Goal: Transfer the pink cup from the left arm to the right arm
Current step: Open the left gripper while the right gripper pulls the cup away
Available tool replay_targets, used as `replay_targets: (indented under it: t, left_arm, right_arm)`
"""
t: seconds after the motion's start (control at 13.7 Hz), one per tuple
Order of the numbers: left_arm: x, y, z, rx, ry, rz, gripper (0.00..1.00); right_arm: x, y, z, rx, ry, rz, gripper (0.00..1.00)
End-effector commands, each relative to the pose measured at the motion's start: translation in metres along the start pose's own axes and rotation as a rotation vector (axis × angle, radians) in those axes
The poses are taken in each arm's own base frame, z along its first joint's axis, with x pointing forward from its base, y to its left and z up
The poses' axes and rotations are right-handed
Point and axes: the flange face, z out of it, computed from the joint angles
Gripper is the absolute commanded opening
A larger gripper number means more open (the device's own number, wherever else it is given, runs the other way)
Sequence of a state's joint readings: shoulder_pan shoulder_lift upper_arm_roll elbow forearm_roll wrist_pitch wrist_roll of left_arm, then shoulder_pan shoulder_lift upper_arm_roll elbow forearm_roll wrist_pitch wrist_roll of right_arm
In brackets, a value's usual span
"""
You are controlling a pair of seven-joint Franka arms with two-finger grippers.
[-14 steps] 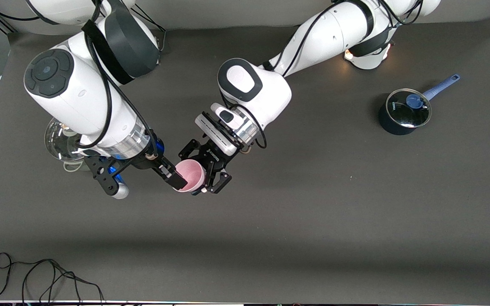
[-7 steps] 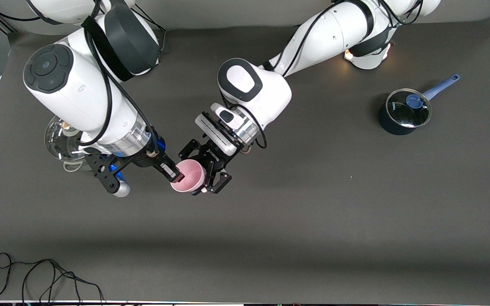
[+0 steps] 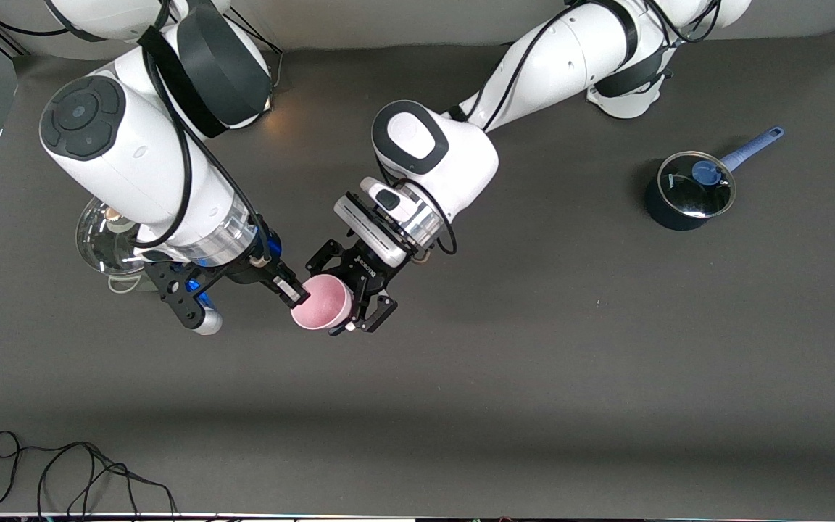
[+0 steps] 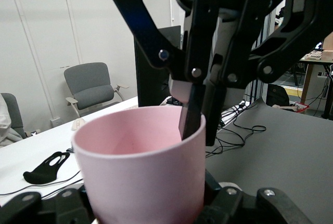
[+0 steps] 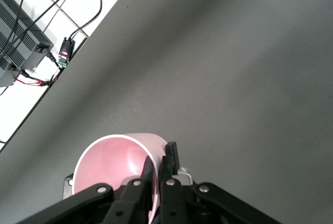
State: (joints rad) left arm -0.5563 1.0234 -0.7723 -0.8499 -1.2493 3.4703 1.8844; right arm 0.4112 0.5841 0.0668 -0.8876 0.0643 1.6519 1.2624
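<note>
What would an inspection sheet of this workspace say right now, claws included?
Surface: dark grey table.
Job's things: pink cup held up over the table, between both claws.
Clutter: dark blue saucepan with glass lid, toward the left arm's end; glass lid under the right arm.
Claws: left claw shut on the pink cup's body; right claw shut on its rim.
Cables: black cable loose at the table edge nearest the front camera.
Surroundings: grey chair in the left wrist view.
</note>
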Motion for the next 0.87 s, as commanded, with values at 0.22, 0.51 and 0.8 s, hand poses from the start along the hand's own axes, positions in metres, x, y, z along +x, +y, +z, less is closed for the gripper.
replay_targets:
  t: [0.22,0.51,0.8]
  left_arm:
    - [0.014,-0.002,-0.005,0.021,0.019,0.017,0.0]
    - [0.027,-0.009,-0.007,0.029,0.044,0.073,1.0]
    - [0.027,-0.011,-0.008,0.032,0.044,0.042,1.0]
  right_arm:
    - [-0.002,-0.003,-0.008,0.022,0.003,0.016,0.0]
    - [0.018,0.001,-0.011,0.041,0.027,0.027,0.0]
    - [0.063,0.015,-0.018,0.062,0.058,0.04,0.0]
